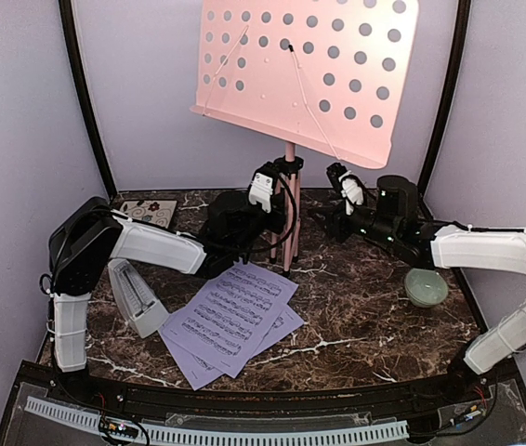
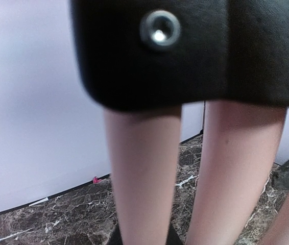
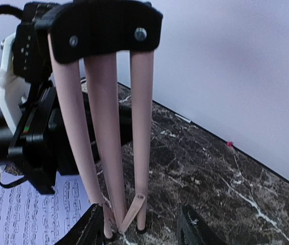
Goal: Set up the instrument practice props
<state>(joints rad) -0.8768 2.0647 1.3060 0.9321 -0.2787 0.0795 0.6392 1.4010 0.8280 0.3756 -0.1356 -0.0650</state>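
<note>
We see a dark marbled counter (image 1: pixel 365 316) closed in by pale lavender walls. At the back left lies a floral tile (image 1: pixel 149 212). In front of it the white-grey metronome (image 1: pixel 136 297) stands just beside the left arm. To its right, the two lavender sheet-music pages (image 1: pixel 230 321) lie flat and overlapping, near the front.

Behind the pages, in the middle, the pink music stand (image 1: pixel 305 70) is upright on its tripod legs, its perforated desk high above the counter. The left fingers (image 1: pixel 272 178) reach in close against the legs from the left. They are nearly closed.

The right fingers (image 3: pixel 193 229) are spread apart, on the far side of the legs, gripping nothing. Further right, a pale green bowl (image 1: pixel 426 286) sits under the right arm.
</note>
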